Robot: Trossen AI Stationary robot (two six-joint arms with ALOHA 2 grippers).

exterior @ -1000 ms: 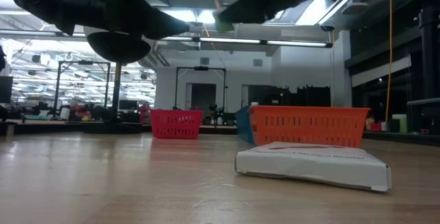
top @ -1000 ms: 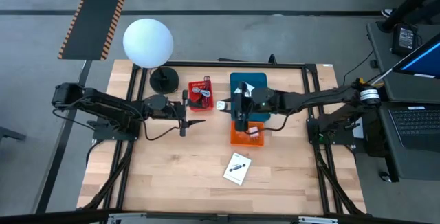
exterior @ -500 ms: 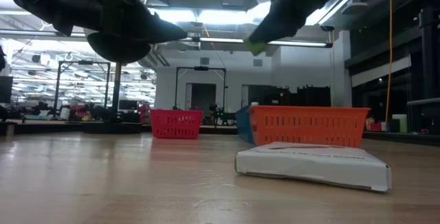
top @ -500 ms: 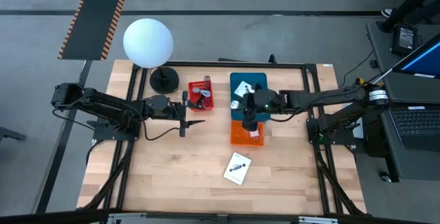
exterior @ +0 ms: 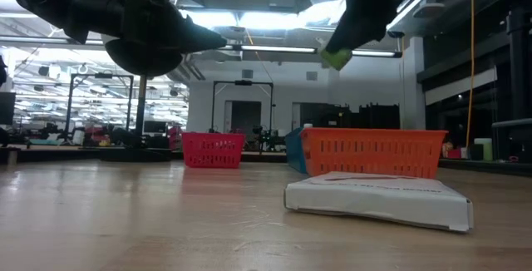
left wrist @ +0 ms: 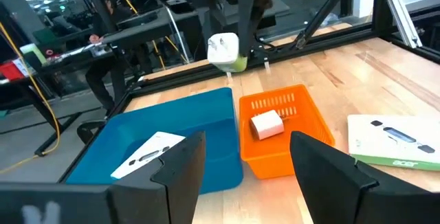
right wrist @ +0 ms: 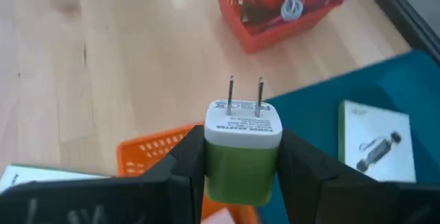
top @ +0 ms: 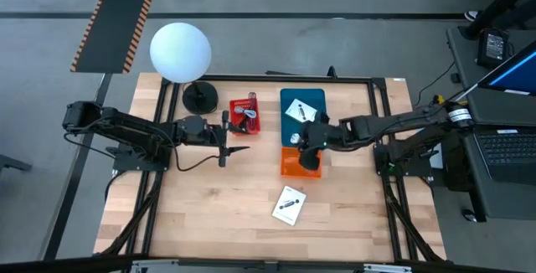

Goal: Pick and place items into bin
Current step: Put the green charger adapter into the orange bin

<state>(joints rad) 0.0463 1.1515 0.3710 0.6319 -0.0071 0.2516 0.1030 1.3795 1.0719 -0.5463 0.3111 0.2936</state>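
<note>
Now right tool (right wrist: 242, 157) with green-white plug (right wrist: 242, 148) shifted over orange bin (top: 293, 166), left tool (top: 228, 136) unmoved

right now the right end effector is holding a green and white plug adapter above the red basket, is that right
Not quite. The right end effector does hold the green and white plug adapter, but above the orange basket, beside the blue bin, not the red basket. The high view shows it; the red basket sits nearer the left arm.
</note>
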